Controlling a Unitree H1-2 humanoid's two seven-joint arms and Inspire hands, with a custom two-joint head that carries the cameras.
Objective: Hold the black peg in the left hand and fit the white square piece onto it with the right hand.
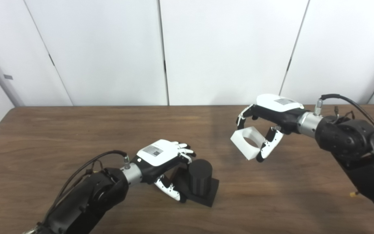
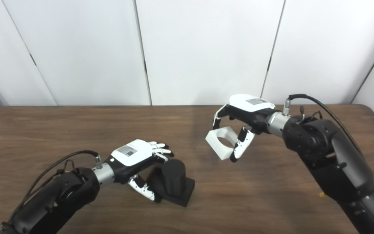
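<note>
Left eye view is showing the left hand (image 1: 162,159) holding its part-open fingers and thumb beside the black peg (image 1: 200,184), which is sitting upright on the desk (image 1: 76,136). Up and to the right of the peg, the right hand (image 1: 266,125) is gripping the white square piece (image 1: 247,142) in the air, well apart from it.

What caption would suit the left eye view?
Left hand reaches for black cylindrical peg on wooden table; right hand holds white square piece aloft.

Black arms, silver wrists, white-backed hands with label stickers
</note>
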